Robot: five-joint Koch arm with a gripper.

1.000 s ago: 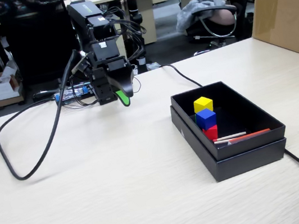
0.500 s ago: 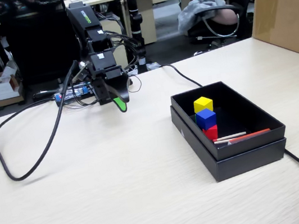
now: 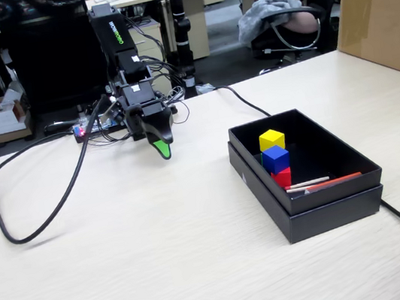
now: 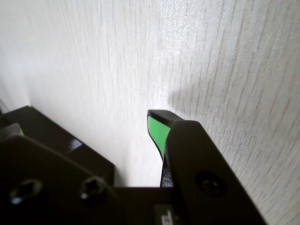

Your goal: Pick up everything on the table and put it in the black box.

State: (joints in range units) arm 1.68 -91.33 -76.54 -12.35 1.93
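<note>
Calling this nearly wrapped: yellow cube (image 3: 271,139), blue cube (image 3: 275,158) and red cube (image 3: 284,178) already piled inside the black box (image 3: 331,209), next to some thin sticks (image 3: 319,183). Can't spot the green cube anywhere, so maybe hidden behind that pile. Worth worrying about a blind grab closing on nothing, or snagging the cable (image 3: 29,223) lying across the table (image 3: 164,262). Parked folded back, well left of the box in the fixed view, with gripper (image 3: 163,152) aimed down just above the wood and jaws apart around nothing, going by the wrist view.
</note>
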